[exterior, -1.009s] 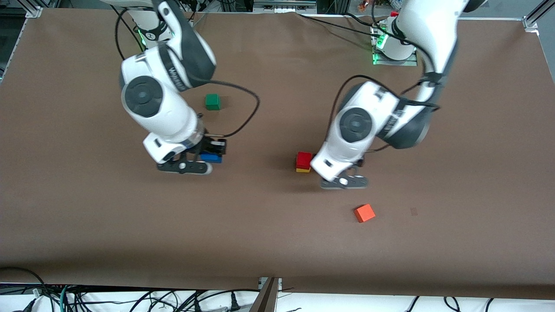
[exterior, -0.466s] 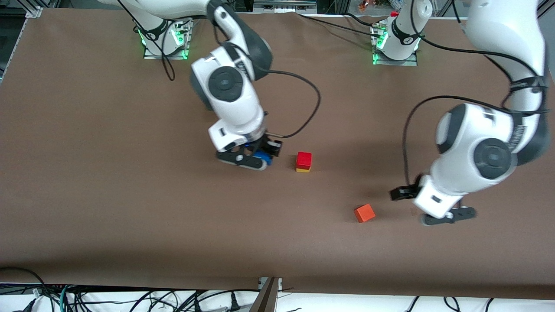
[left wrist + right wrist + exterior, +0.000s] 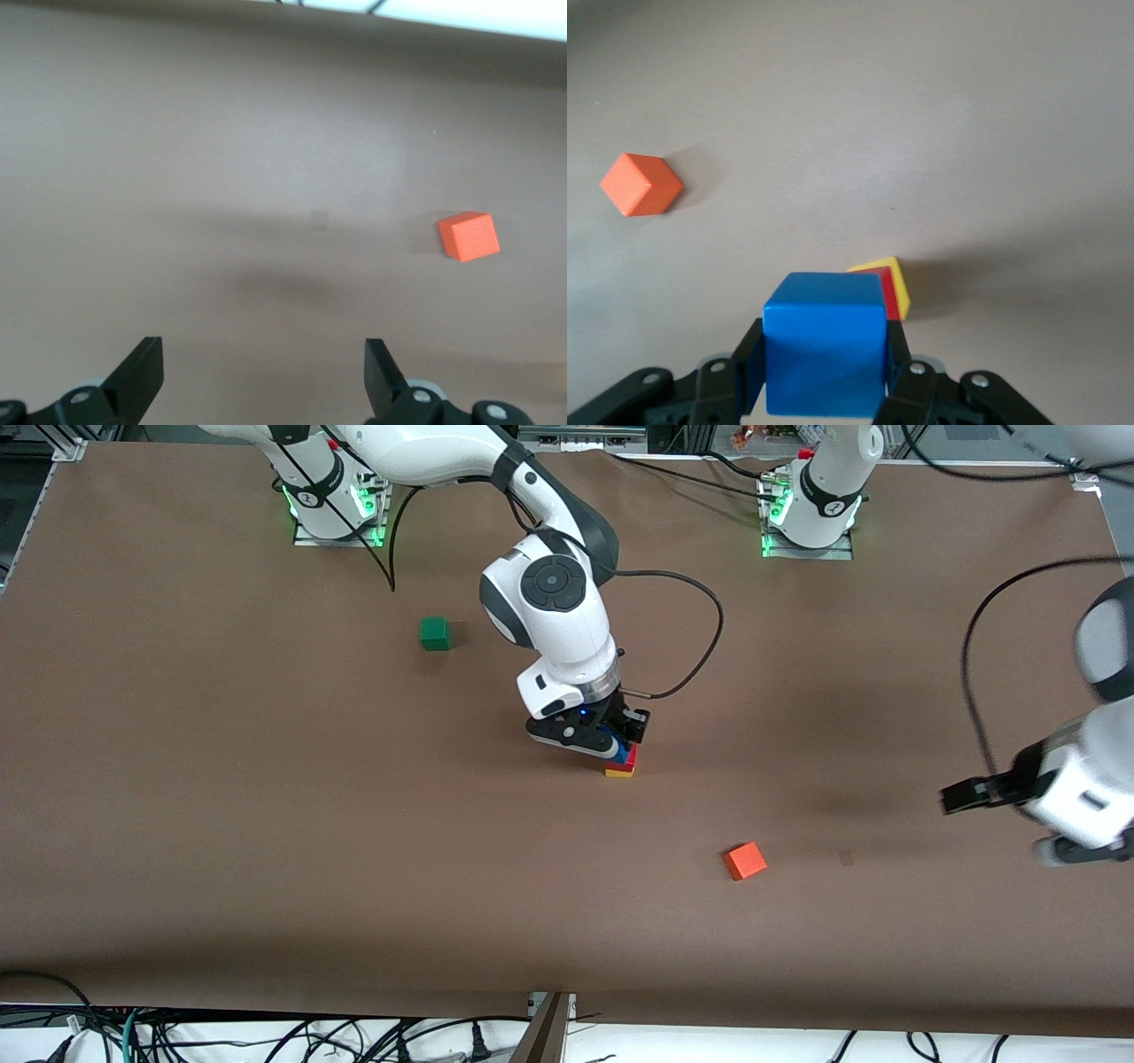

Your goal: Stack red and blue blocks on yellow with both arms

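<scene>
Front view: right tool (image 3: 611, 748) with blue block (image 3: 623, 754) now over red block (image 3: 631, 758).

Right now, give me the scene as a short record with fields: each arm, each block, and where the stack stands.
right gripper: shut on the blue block, over the stack
left gripper: open, holding nothing, over bare table toward the left arm's end
red block: on the yellow block
stack progress: red on yellow; blue not yet released
orange-red block: alone on the table, nearer the front camera than the stack
green block: alone, farther from the front camera, toward the right arm's end
</scene>
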Robot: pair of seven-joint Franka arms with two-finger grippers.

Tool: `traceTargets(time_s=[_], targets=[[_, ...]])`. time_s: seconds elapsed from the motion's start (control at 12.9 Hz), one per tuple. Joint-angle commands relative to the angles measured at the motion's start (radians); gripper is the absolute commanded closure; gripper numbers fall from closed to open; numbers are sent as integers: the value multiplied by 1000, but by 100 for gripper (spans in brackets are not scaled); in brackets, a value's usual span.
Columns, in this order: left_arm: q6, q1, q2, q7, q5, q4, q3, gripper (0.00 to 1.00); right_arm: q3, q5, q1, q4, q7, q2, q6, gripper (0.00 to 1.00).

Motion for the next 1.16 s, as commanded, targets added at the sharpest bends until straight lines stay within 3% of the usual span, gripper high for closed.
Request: traceTargets(time_s=[0.0, 0.08, 0.39, 1.09], targets=[[-47, -75, -154, 38, -90, -88, 142, 0, -14, 2, 27, 64, 25, 56, 39, 57], [-59, -89, -201, 39, -161, -135, 185, 0, -15, -1, 30, 64, 25, 64, 41, 57], [-55, -95, -297, 185, -169, -304, 192, 0, -15, -47, 46, 60, 23, 80, 39, 56], [-60, -77, -246, 196, -175, -263, 187, 0, -14, -107, 49, 47, 17, 87, 30, 55]])
